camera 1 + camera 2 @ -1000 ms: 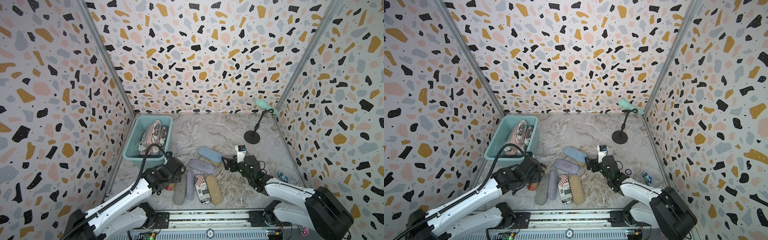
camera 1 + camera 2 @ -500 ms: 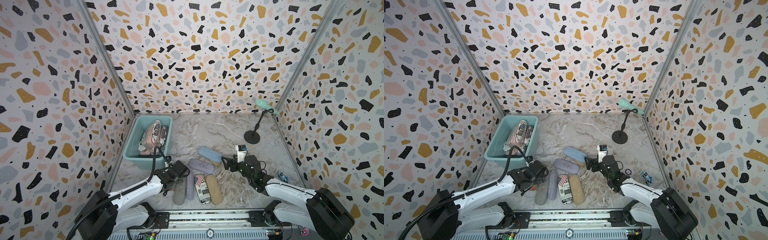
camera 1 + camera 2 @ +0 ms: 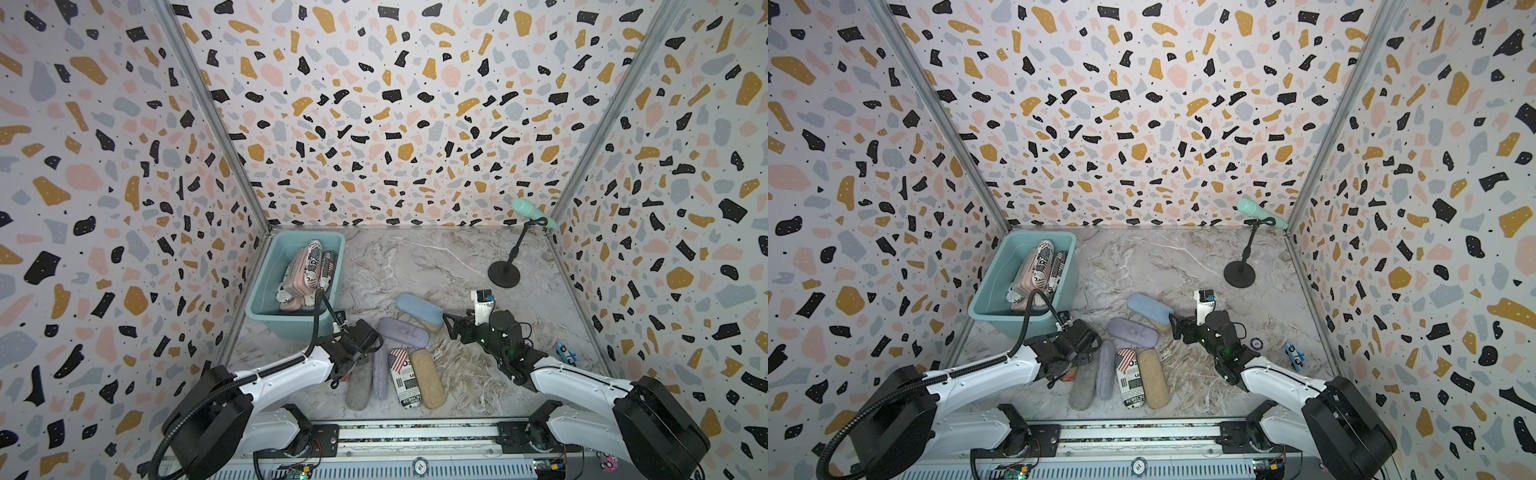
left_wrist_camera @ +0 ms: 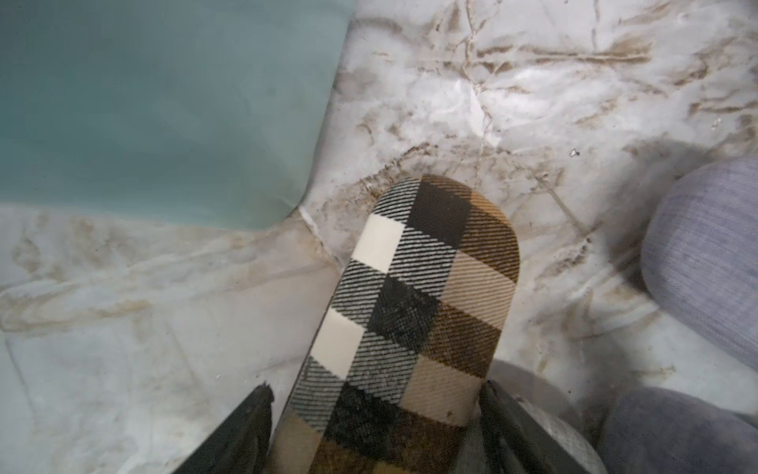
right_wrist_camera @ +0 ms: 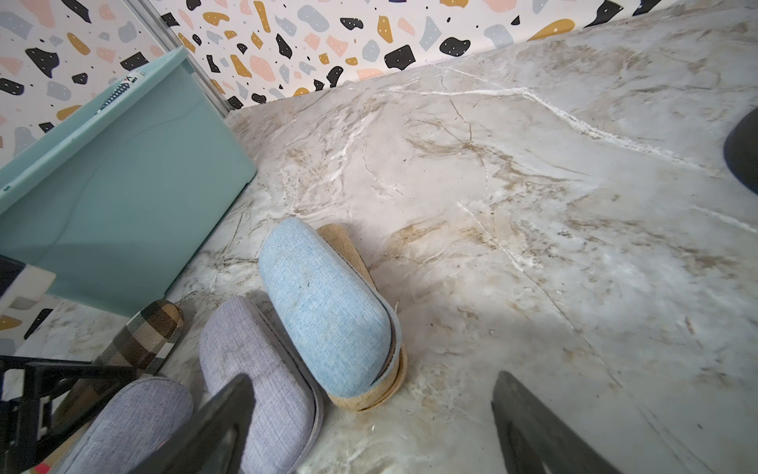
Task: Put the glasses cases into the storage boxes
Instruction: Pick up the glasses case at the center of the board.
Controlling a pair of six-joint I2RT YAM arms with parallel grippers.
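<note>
Terrazzo-patterned walls (image 3: pixel 374 104) are seen closing in a marble-veined bench (image 3: pixel 436 266) on three sides. Just beyond the left hand (image 4: pixel 375 385) and off to one side, a teal tub (image 3: pixel 291 322) is set on the bench, and several newsprint and pink cases (image 3: pixel 305 270) are piled inside it. A plaid case (image 4: pixel 414 312) is laid flat on the bench between that hand's fingers (image 4: pixel 246 431). The fingers are held apart on either side of it, one close against the case's edge and a thin gap left at the other, so no clamp is shown. Beside the left hand, on the side away from the tub, a grey case (image 3: pixel 359 388), a pale lavender case (image 3: pixel 380 374), a flag-printed case (image 3: pixel 405 380) and a tan case (image 3: pixel 428 378) are laid side by side in a row. The right hand (image 5: pixel 374 377) is spread wide, low over the bench, with nothing gripped between its fingers. Directly ahead of it a light blue case (image 5: pixel 324 303) is propped at a tilt on a lower tan case (image 5: pixel 369 394), and a lavender case (image 5: pixel 254 361) is laid just beside these, toward the tub. Well beyond the right hand, away from the tub, a mint microphone (image 3: pixel 532 212) is held up on a black stand.
</note>
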